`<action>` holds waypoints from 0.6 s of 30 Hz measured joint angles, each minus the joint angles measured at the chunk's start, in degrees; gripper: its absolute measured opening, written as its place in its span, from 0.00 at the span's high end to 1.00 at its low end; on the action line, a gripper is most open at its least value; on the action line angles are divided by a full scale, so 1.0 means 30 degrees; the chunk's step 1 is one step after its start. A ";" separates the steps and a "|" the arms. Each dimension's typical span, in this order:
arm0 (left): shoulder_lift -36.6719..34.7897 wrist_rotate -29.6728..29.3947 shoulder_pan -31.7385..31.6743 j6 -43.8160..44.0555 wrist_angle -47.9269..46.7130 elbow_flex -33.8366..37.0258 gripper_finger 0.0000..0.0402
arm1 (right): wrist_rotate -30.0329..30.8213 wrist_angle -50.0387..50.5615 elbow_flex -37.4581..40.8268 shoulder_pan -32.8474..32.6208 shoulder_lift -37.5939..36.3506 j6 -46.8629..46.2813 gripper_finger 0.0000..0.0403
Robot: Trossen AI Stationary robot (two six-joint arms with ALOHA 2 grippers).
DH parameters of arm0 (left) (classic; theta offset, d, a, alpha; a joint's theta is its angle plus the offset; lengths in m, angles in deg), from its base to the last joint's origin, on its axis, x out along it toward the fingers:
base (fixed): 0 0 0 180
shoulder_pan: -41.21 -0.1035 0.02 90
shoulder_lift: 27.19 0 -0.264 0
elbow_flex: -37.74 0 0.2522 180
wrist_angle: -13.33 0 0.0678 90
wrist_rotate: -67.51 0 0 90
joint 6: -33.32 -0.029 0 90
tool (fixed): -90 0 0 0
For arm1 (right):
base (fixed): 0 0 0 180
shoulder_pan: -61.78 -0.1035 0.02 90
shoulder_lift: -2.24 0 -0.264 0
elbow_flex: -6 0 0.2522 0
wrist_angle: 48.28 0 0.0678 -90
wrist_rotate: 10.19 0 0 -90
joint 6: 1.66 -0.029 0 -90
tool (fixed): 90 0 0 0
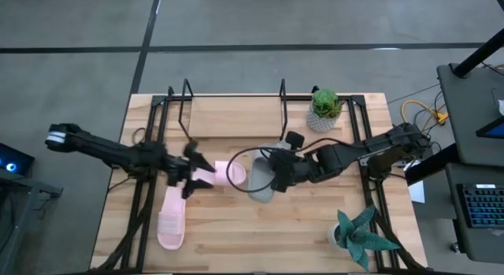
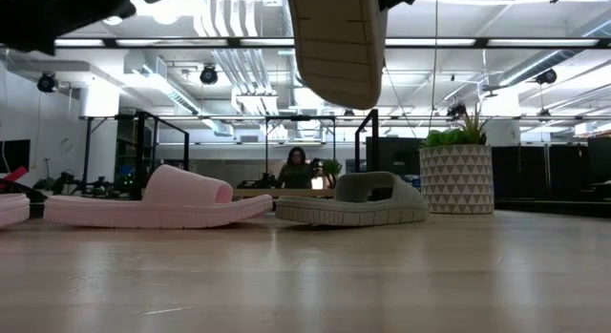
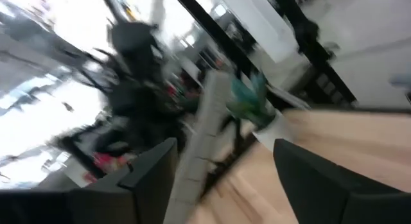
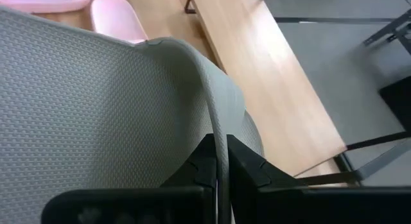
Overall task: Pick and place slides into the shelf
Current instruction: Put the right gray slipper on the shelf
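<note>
- High view: right gripper [image 1: 273, 174] sits near table centre, holding a grey slide [image 1: 260, 183] tilted up on edge. A second grey slide [image 1: 273, 151] shows partly under the arm, just behind it. One pink slide [image 1: 231, 174] lies flat between the two grippers; the other pink slide [image 1: 172, 220] lies toward the front left. Left gripper [image 1: 191, 174] is just beside the central pink slide — high in the air, not touching it. The shelf [image 1: 236, 113] stands at the table's back edge, with none of the slides on its wood base. A potted plant [image 1: 324, 109] stands at its right end, another plant [image 1: 358, 235] at front right.
- Low view: the held grey slide [image 2: 336, 47] hangs clear above the table, sole facing the camera. Below, a pink slide [image 2: 158, 204] and a grey slide [image 2: 351, 201] rest flat, tips close together. A person [image 2: 297, 170] sits far behind.
- Left wrist view: fingers [image 3: 151, 169] spread apart, nothing between them — heavy blur.
- Right wrist view: jaws pinched on the rim of the grey slide [image 4: 96, 108]; shelf base [image 4: 263, 70] beyond.
</note>
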 joint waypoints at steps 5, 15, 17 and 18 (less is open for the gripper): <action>0.3932 0.0015 0.0000 -0.0914 -0.0716 -0.3100 0.38 | 0.0000 -0.0008 0.0000 0.0301 0.0000 0.0328 0.97; 0.8343 -0.0064 0.0022 -0.3101 -0.1216 -0.6618 0.38 | -0.0069 0.0026 0.0007 0.0296 0.0000 0.0362 0.97; 0.8869 -0.0066 0.0022 -0.3153 -0.1173 -0.7174 0.38 | -0.0081 0.0064 0.0007 0.0304 0.0000 0.0366 0.97; 0.9122 -0.0066 0.0022 -0.3377 -0.1122 -0.7417 0.38 | -0.0084 0.0043 0.0007 0.0304 0.0000 0.0366 0.97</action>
